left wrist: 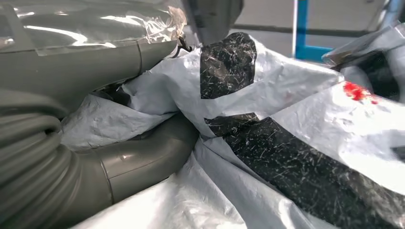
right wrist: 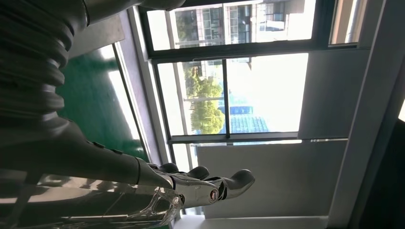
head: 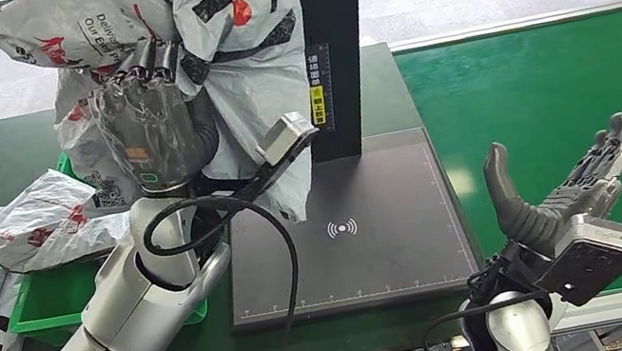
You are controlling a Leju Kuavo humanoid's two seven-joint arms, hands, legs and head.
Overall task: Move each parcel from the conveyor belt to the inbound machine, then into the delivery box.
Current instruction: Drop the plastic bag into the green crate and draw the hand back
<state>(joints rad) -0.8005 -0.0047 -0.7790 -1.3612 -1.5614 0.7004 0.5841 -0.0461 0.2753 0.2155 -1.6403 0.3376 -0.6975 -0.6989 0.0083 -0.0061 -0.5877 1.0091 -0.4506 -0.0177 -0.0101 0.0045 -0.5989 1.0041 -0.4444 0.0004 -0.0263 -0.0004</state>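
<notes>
The left hand (head: 152, 126) grips a grey parcel (head: 240, 43) with fingers clamped, holding it above the inbound machine (head: 345, 227); the bag hides most of those fingers. The right hand (head: 570, 188) hovers over the conveyor belt (head: 550, 75), fingers apart and holding nothing.

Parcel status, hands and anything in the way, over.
Left hand grips grey parcel, lifted above inbound machine plate. Right hand open over conveyor belt. Delivery box already crowded with parcels.

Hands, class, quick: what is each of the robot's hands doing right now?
Left hand: holding a grey parcel, lifted above the scanner plate.
Right hand: open, holding nothing, over the green conveyor belt.
</notes>
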